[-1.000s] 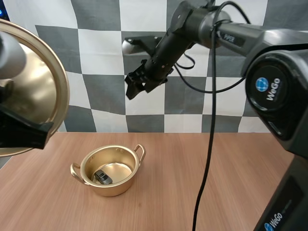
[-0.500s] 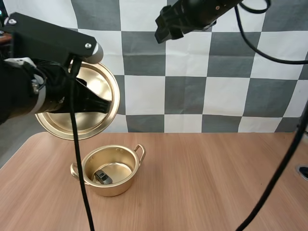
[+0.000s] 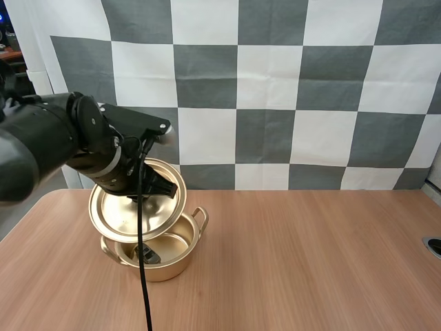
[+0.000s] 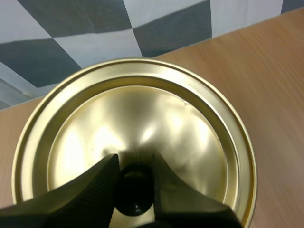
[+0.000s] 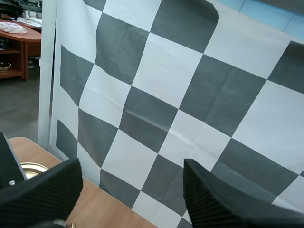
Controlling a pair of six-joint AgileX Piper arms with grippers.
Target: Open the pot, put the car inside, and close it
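Observation:
A gold pot [image 3: 165, 265] stands on the wooden table [image 3: 310, 262], left of the middle, with a small dark toy car [image 3: 146, 254] lying inside it. My left gripper [image 3: 143, 189] holds the gold lid [image 3: 138, 207] tilted just above the pot, covering its back-left part. In the left wrist view the two fingers are shut on the lid's black knob [image 4: 135, 188], and the lid [image 4: 133, 118] spreads out beyond them. My right gripper [image 5: 133, 194] is open, its ribbed fingers [image 5: 42, 190] wide apart with nothing between them, up in front of the backdrop.
The pot has two loop handles, one at the back right [image 3: 200, 215]. Bare wooden table stretches to the right of the pot. A round dark fitting [image 3: 434, 246] sits at the table's right edge.
My left arm has brought the lid down and to the right, from high at the left to just over the pot. The right arm has left the high view.

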